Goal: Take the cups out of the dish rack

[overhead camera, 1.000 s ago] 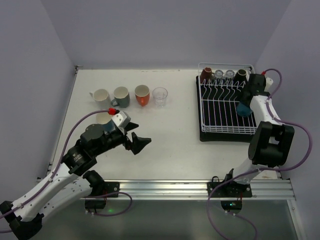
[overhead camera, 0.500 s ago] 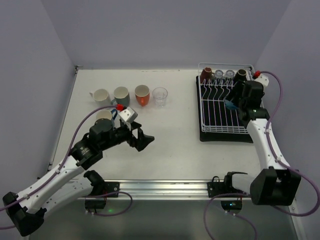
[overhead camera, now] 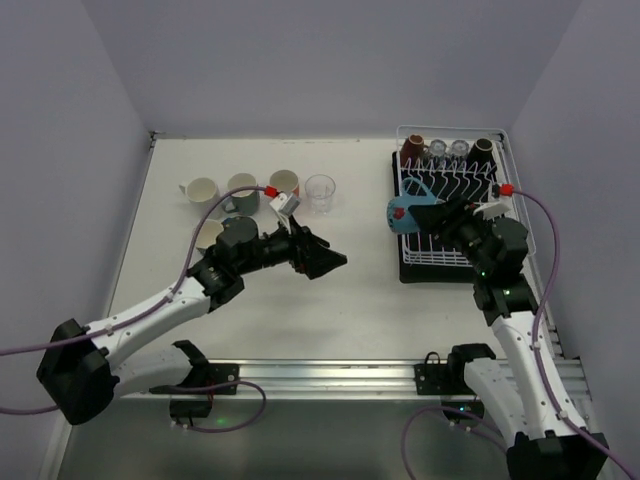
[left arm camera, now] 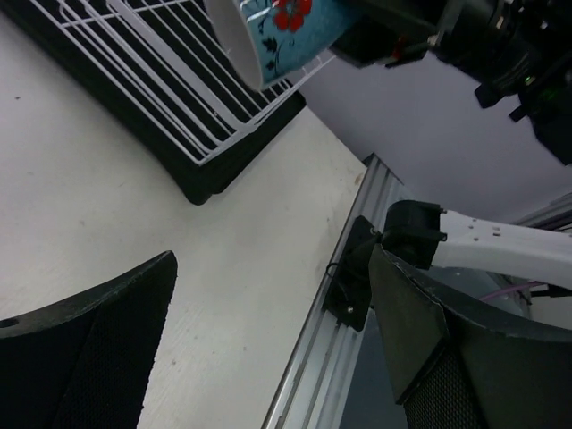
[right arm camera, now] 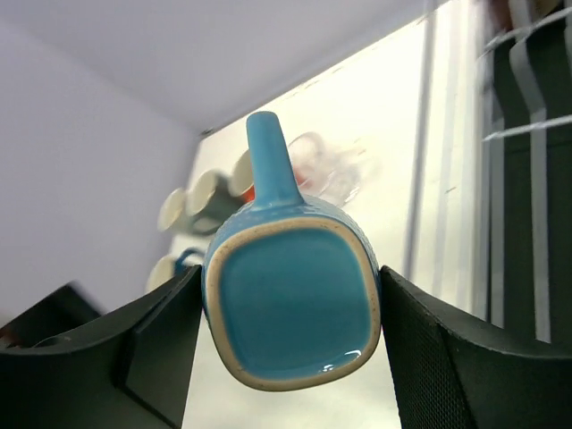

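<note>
Right gripper (overhead camera: pixel 425 214) holds blue mug (overhead camera: pixel 403 215) sideways, mouth seemingly leftward

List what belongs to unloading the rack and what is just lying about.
Job: blue cup held by the right gripper; dish rack; four cups at its far end; five cups already unloaded; open left gripper.
Lying about: metal rail; purple cables.

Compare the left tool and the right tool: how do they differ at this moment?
The left tool is open and holds nothing; the right tool is shut on the blue cup. The left tool hangs over bare table; the right tool is at the left edge of the dish rack. Both are black and point towards each other.
</note>
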